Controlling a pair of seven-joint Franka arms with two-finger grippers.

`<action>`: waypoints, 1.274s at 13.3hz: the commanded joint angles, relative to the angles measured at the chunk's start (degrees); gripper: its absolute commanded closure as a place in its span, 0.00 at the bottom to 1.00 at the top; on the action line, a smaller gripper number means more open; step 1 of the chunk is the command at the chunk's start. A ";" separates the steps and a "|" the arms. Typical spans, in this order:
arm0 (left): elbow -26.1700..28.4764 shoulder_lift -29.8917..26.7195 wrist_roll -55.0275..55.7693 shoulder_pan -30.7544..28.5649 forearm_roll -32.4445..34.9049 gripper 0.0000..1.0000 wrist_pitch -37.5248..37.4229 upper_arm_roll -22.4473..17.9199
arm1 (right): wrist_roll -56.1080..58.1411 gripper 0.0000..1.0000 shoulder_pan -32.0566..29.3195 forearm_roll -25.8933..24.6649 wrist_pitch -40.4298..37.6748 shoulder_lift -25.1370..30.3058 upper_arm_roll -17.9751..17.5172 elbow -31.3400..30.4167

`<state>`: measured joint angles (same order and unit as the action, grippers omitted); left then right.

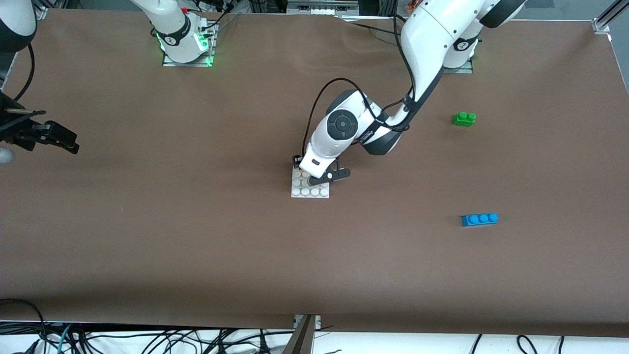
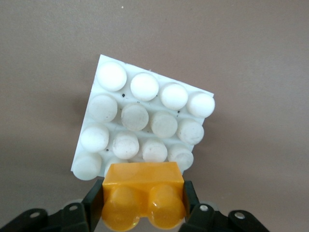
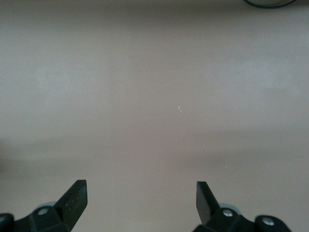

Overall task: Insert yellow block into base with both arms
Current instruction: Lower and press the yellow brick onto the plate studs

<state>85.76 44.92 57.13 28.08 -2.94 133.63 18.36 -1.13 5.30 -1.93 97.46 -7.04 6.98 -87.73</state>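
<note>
In the front view, the left arm reaches in from its base and bends down over the middle of the surface (image 1: 147, 236), so its left tool (image 1: 314, 178) sits right over the base (image 1: 310, 191), the white studded plate. That posture looks chosen to bring the brick straight down onto the studs. The yellow block itself is hidden under the wrist here. The right tool (image 1: 59, 137) waits at the right arm's end of the surface, over bare brown cover. A green brick (image 1: 464, 119) and a blue brick (image 1: 479, 219) lie well apart from the plate toward the left arm's end, the blue 1 nearer the camera.

In the left wrist view, the left tool (image 2: 144, 205) is clamped on the yellow block (image 2: 144, 193), 1 finger on each end, leaving its 2 studs facing the camera. The block overlaps 1 edge of the base (image 2: 145, 118); whether it touches the studs I cannot tell. No brick is seated on the plate's visible studs.

In the right wrist view, the right tool (image 3: 140, 200) has its fingers (image 3: 75, 200) spread apart with nothing between them, only the bare surface.
</note>
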 commanded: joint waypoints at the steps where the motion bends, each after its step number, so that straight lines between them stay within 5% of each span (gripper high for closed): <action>1: -2.18 1.30 0.09 1.19 0.04 1.00 -0.48 -1.13 | 0.25 0.00 -0.55 -0.53 -0.25 0.01 -0.56 0.45; 17: -4.55 3.94 -0.17 1.37 5.84 1.00 -0.48 -2.01 | 0.16 0.00 -0.46 -0.53 -0.25 0.01 -0.56 0.45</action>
<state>82.96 47.30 57.04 29.13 1.53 133.61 16.96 -1.13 5.30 -1.93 97.46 -7.04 6.98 -87.73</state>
